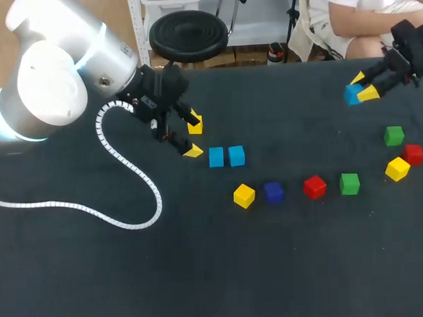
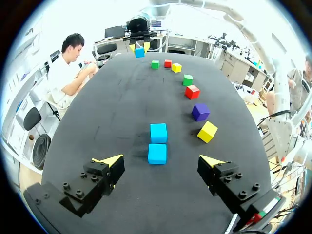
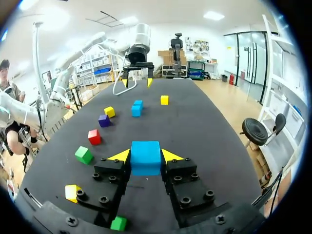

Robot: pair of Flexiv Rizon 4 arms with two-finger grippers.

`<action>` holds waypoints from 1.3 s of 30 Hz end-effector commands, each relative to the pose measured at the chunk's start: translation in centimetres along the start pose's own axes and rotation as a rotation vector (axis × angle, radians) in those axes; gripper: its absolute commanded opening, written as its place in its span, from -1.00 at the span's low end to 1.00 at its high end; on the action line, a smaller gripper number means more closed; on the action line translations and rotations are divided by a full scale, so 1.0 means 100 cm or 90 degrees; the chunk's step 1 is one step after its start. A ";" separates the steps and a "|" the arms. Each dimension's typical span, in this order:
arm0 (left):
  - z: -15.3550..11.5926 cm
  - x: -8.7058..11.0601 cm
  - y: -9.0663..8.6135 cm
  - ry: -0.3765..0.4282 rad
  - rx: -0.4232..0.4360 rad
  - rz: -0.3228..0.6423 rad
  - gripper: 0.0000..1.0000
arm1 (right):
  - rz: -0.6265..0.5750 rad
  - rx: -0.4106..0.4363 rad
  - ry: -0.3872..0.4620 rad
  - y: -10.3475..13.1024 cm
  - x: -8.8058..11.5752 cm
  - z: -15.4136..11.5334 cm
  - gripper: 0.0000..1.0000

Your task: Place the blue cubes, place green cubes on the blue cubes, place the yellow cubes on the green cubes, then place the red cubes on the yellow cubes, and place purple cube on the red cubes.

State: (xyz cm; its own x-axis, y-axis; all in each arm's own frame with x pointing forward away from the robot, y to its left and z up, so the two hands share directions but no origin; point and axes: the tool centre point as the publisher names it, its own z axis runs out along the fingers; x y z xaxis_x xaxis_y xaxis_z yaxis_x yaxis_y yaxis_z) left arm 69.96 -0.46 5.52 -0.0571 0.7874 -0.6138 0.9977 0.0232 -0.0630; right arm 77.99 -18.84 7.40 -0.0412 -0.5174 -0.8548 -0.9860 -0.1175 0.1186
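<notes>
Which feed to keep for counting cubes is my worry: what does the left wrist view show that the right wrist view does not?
Only the left wrist view: a second red cube, between a green cube and a yellow cube. Only the right wrist view: close up, both fingers of the right gripper against the held blue cube. Both: the two loose blue cubes side by side and the purple cube.

side-by-side cubes (image 1: 216,157) left of others (image 1: 314,187)
</notes>
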 end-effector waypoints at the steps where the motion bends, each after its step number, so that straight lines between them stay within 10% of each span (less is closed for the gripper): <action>1: 0.000 0.001 0.000 -0.002 -0.001 0.002 1.00 | 0.004 0.084 0.010 0.011 -0.009 0.007 -1.00; 20: 0.000 0.001 0.000 -0.002 -0.001 0.002 1.00 | 0.004 0.084 0.010 0.011 -0.009 0.007 -1.00; 39: 0.000 0.001 0.000 -0.002 -0.001 0.002 1.00 | -0.075 0.170 0.036 0.062 -0.049 0.075 -1.00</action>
State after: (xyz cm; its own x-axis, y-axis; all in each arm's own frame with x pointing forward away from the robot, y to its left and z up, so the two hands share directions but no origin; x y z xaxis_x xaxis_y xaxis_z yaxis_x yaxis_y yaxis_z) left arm 69.96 -0.48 5.52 -0.0569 0.7874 -0.6138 0.9978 0.0231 -0.0629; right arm 72.41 -11.60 8.20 0.0719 -0.5206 -0.8507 -0.9783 -0.2032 0.0416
